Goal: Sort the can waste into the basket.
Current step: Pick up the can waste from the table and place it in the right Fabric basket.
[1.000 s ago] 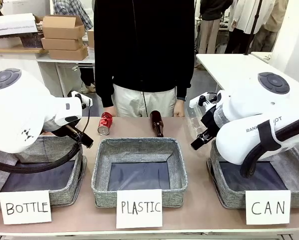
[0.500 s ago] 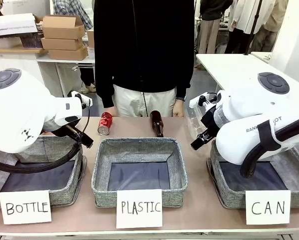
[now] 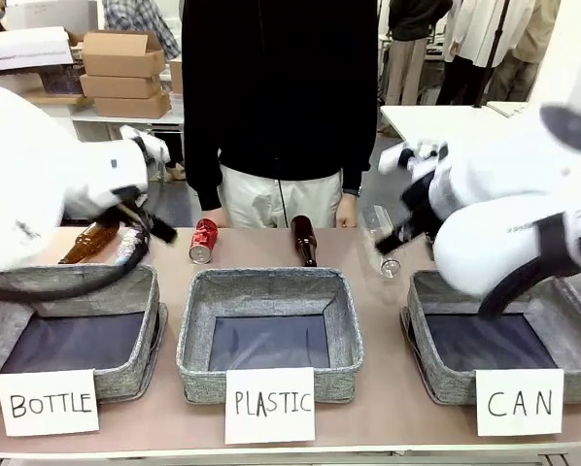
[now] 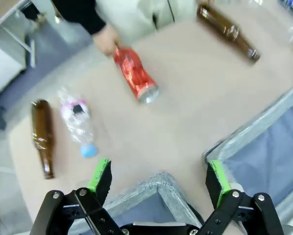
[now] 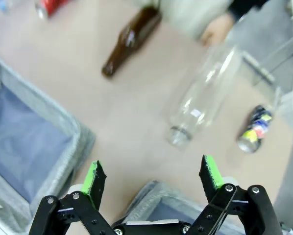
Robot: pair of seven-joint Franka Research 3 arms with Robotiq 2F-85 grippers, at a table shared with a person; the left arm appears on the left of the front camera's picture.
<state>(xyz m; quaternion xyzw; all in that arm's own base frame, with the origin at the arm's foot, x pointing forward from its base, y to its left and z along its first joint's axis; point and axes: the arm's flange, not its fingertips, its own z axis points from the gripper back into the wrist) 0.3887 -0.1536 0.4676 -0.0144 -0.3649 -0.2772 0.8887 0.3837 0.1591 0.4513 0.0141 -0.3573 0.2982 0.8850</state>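
1. The right jaws are spread wide with nothing between the green pads (image 5: 94,178). They hang above the far corner of the basket (image 3: 422,364) carded "CAN".
2. The left jaws are spread and empty too, well to the left of that basket.
3. The dark can (image 5: 254,129) lies on the worktop (image 3: 383,330) near that basket, past its far side and next to a clear bottle (image 5: 205,93).
4. The red can (image 3: 204,240) lies on its side far left of that basket, with a person's hand (image 4: 105,39) at its far end.
5. Both cans are outside that basket.
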